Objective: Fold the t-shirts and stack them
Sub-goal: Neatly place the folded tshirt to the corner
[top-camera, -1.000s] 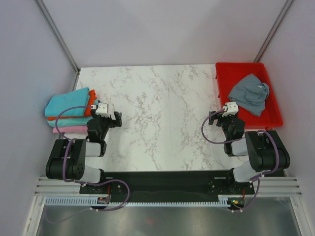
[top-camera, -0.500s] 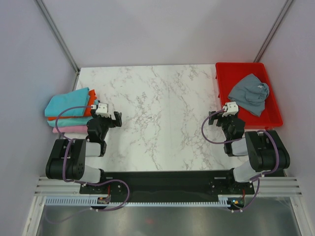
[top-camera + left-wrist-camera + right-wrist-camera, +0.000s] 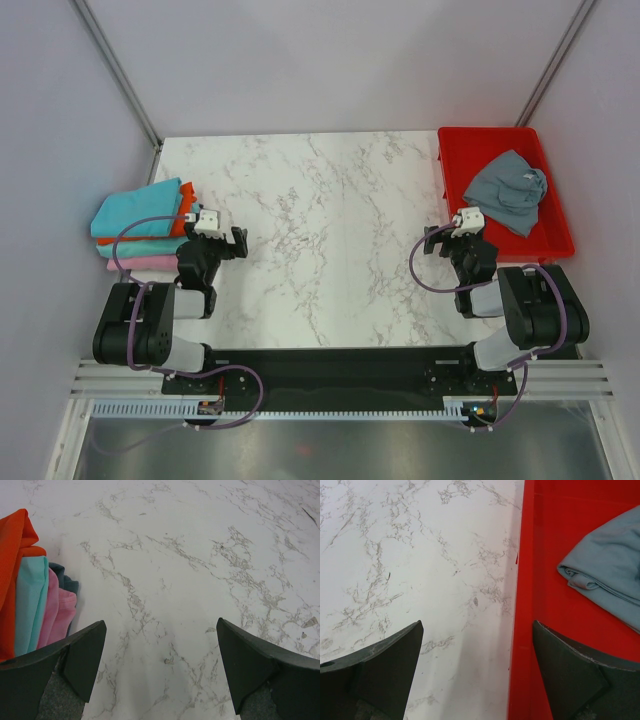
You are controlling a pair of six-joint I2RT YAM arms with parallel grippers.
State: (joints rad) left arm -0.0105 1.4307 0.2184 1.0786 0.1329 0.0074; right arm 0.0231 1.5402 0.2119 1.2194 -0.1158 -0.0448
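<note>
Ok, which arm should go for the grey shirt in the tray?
Right. The right gripper hangs open just beside the tray, and the grey shirt shows in its wrist view. The left gripper, also open, sits far off by the folded stack.

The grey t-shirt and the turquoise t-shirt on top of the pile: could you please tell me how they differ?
The grey t-shirt lies loosely bunched; the turquoise t-shirt is folded flat. The grey t-shirt sits alone in the red tray; the turquoise t-shirt tops a stack on the table. Both are plain, single-coloured cloth.
</note>
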